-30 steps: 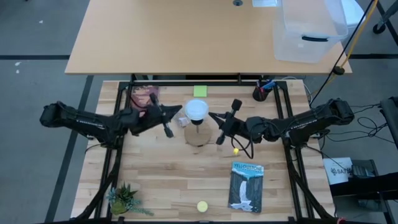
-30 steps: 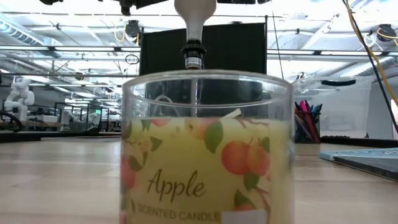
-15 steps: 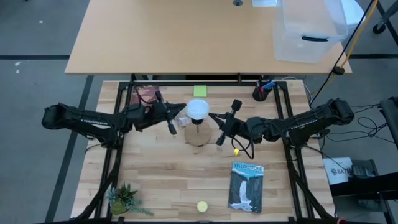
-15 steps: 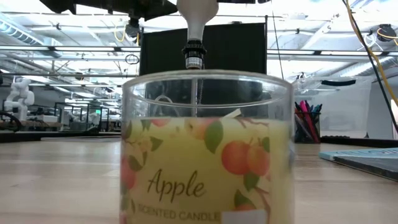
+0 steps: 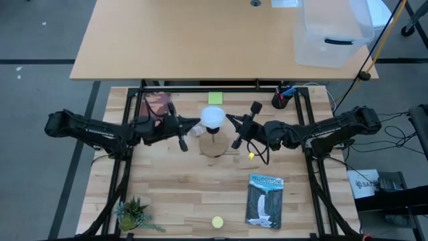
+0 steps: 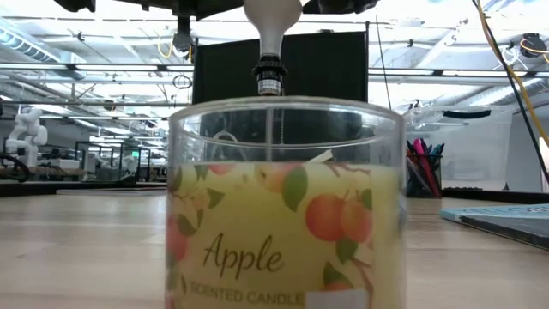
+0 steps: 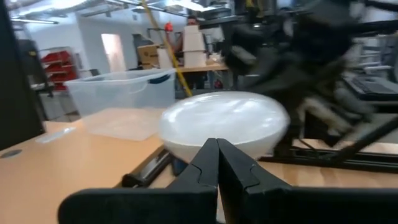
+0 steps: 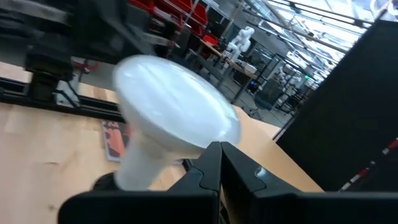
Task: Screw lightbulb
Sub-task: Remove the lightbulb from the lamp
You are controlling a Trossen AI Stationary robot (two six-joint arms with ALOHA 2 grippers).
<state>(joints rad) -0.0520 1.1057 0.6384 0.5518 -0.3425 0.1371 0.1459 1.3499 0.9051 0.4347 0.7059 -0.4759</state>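
Lightbulb (image 5: 212, 118) stands upright near the middle of the worktop (image 5: 174, 194), white dome up, its neck running down into the black socket of the round wooden base (image 5: 214, 144). In the low view the screw end sits at the socket just above the rim of the apple candle jar (image 6: 285, 206), which fills the foreground; how deep the thread has gone in cannot be told. Both arms reach in from opposite sides at dome height. Left claw (image 5: 194, 122) is clenched, empty, its joined tips right at the dome's left edge; the left wrist view shows the two fingers pressed together with the dome just past them. Right claw (image 5: 229, 120) is likewise clenched and empty, tips at the dome's right edge, the bulb's flared neck just beyond them in its wrist view. Contact on either side is likely but not certain. Judgement: the bulb is being steadied or nudged round by closed tips rather than gripped, so turning force depends on friction against smooth glass. Risks from here: tips slipping off the dome and doing nothing; uneven pushing from one side tilting the bulb and cross-threading it; a sideways shove sliding or tipping the loose base, which nothing holds down. A small yellow tag hangs on the right arm's cable, the book (image 5: 265, 201) well clear.
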